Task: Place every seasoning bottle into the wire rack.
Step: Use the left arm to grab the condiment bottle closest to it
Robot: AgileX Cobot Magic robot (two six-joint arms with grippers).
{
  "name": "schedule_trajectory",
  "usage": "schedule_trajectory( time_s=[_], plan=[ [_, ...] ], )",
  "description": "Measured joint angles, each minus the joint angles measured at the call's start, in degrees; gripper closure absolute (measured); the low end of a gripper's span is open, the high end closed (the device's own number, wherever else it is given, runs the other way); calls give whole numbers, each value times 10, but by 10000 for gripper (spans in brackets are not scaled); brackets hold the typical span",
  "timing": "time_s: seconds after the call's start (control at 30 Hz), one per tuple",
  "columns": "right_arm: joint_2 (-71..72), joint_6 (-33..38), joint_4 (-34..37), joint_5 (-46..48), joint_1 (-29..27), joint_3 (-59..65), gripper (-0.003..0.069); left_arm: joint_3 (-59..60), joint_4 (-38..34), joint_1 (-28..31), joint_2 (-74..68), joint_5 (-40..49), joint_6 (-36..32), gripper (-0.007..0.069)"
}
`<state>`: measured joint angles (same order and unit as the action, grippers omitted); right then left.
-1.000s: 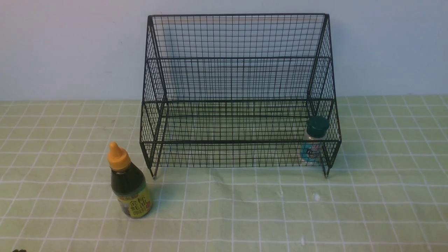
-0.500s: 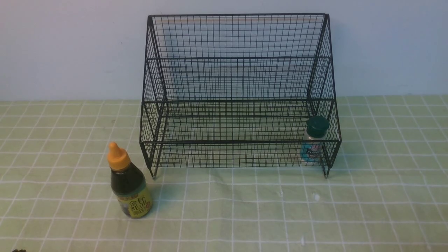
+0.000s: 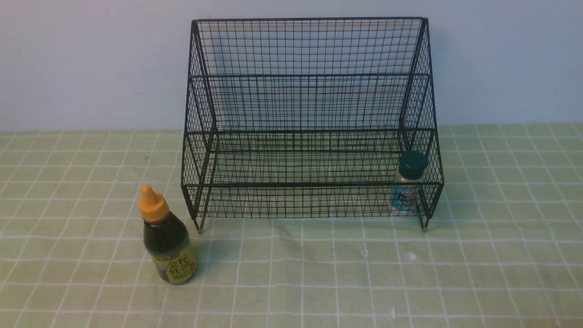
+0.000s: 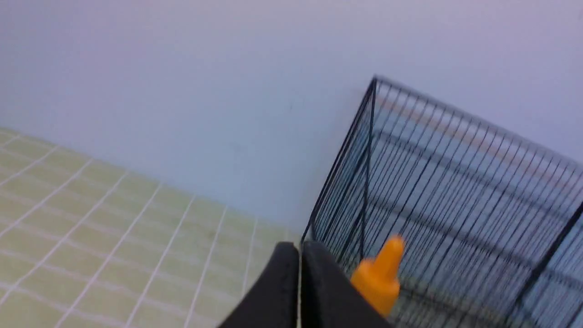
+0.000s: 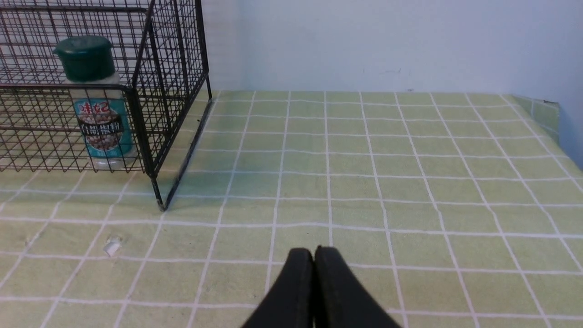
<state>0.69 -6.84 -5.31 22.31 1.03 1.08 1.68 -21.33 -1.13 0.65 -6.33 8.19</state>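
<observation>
Because the tall dark-sauce bottle (image 3: 168, 237) stands on the cloth (image 3: 319, 278) just outside the left front leg of the wire rack (image 3: 309, 91), a low or sideways approach could topple it or snag the mesh. The small shaker (image 3: 407, 187) sits in the lower tier's right corner. Left gripper (image 4: 299, 249) and right gripper (image 5: 314, 253): jaws pressed together, holding and touching nothing.

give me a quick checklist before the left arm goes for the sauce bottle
1. Sauce bottle upright on the cloth, outside the wire rack: ok.
2. Shaker already in the rack's lower tier, right end: ok.
3. Left gripper open for a grasp: not ok, jaws shut.
4. Right gripper out of the way, holding nothing: ok.
5. Room at the lower tier's left end: ok.
</observation>
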Motion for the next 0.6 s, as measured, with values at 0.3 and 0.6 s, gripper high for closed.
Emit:
schedule_trajectory(
  time_s=[0.3, 0.6],
  plan=[
    [0, 0, 0, 0, 0, 0, 673, -174, 2, 0, -41, 15, 25, 631],
    [0, 0, 0, 0, 0, 0, 673, -499, 90, 0, -384, 531, -29, 631]
  ],
)
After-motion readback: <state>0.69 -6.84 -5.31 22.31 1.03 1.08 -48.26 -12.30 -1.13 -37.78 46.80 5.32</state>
